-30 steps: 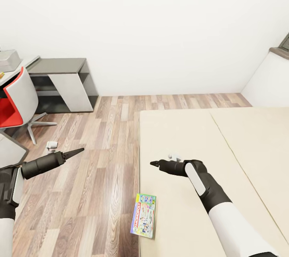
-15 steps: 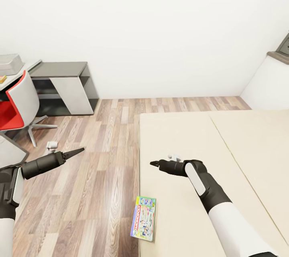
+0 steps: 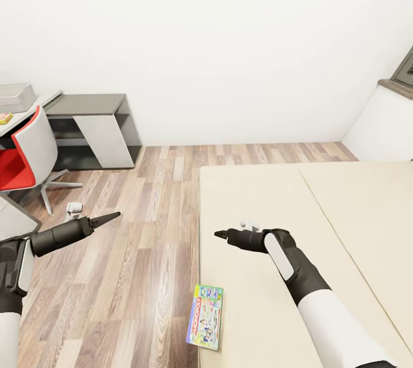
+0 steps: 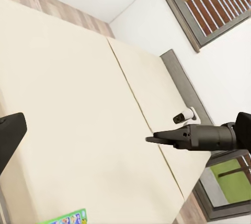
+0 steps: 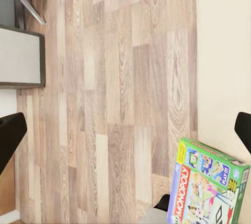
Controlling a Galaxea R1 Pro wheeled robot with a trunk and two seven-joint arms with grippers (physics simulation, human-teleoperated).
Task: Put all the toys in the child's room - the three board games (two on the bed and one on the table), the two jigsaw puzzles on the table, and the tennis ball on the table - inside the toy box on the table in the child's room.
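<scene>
One white-and-green Monopoly board game (image 3: 205,316) lies at the bed's (image 3: 287,196) near edge, overhanging the floor, while left gripper (image 3: 106,219) and right gripper (image 3: 220,234) hover open, holding nothing.

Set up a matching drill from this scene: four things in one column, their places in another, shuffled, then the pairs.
Things:
1. board game
2. toy box
3. red chair
4. left gripper

Places:
A. on the white desk
B. over the wood floor
C. at the near edge of the bed
D. on the floor beside the desk

Pairs: 1-C, 2-A, 3-D, 4-B
</scene>
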